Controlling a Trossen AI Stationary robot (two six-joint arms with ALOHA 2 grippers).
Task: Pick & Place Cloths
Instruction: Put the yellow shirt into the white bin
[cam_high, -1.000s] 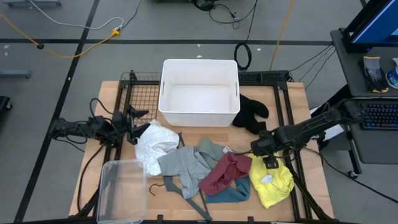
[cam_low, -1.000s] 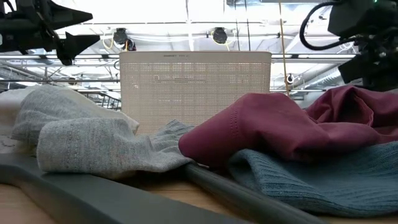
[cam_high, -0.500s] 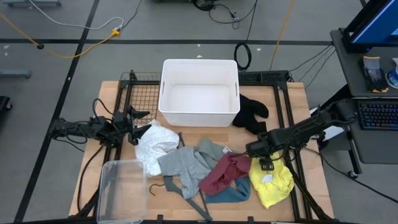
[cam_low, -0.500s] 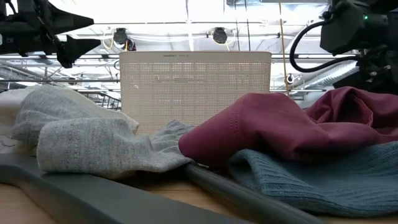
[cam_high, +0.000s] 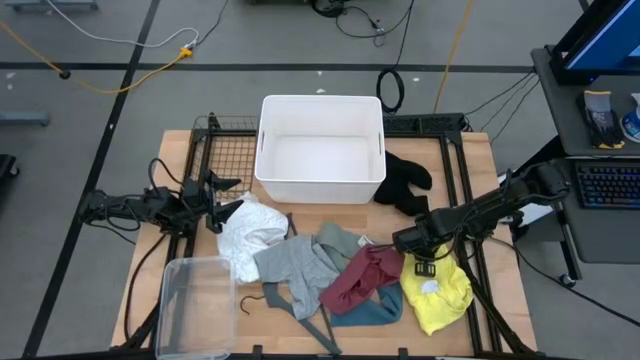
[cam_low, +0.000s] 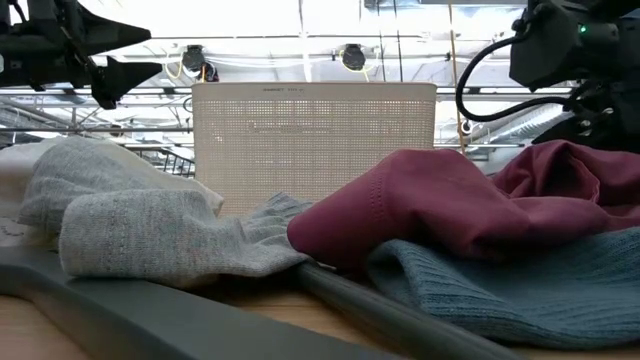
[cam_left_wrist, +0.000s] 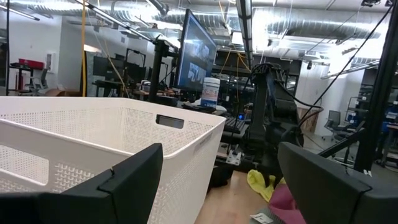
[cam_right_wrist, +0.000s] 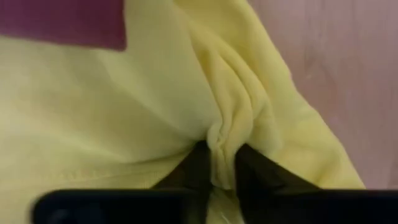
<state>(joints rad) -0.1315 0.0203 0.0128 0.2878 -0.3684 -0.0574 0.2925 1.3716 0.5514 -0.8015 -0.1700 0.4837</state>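
- Two dark arms reach in over the wooden bench (cam_high: 480, 160) in the high view, one from each side edge.
- The white basket (cam_high: 321, 148) sits at upper centre of the frame, the largest thing on the bench.
- The right arm stretches low from the right edge toward lower centre; its right pincer (cam_right_wrist: 219, 163) is clamped on a raised fold of the yellow cloth (cam_high: 438, 292).
- The left arm lies level at middle left; its left pincer (cam_high: 228, 197) has fingers spread apart, just beside the white cloth (cam_high: 250, 229).
- The grey cloth (cam_high: 293, 264), maroon cloth (cam_high: 360, 279) and teal cloth (cam_high: 375, 309) overlap at lower centre.
- The black cloth (cam_high: 403, 181) lies right of the basket.
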